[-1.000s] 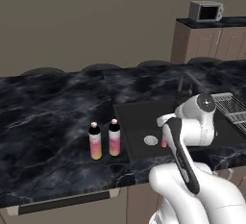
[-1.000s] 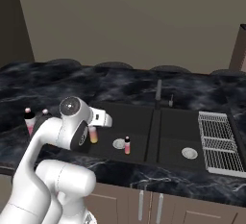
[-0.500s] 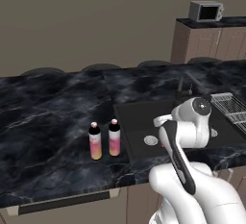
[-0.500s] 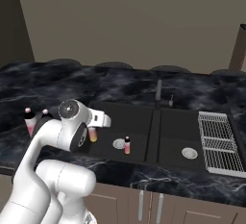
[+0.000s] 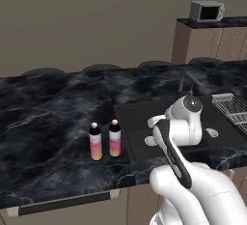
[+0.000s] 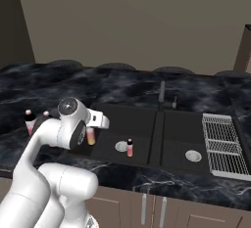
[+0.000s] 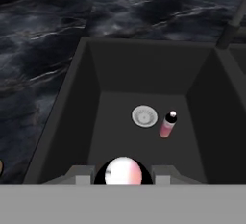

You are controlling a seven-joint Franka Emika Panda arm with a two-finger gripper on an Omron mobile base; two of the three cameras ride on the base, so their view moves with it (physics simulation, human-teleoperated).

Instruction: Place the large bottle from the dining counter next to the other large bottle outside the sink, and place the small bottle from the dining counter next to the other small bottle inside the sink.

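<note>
I see my gripper (image 7: 123,180) clamped on a small bottle (image 7: 123,171) above the sink (image 7: 72,98)'s left basin, where the other small bottle (image 7: 167,124) stands beside the drain (image 7: 144,116). Two large bottles (image 5: 104,140) stand together on the black marble desk (image 5: 43,122), left of the sink.

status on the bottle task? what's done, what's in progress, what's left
Done: two large bottles stand side by side on the dining counter, just left of the sink.
In hand: the gripper is shut on a small bottle above the left basin, where the other small bottle stands by the drain.
Left: lower it, set it beside that bottle, release.
</note>
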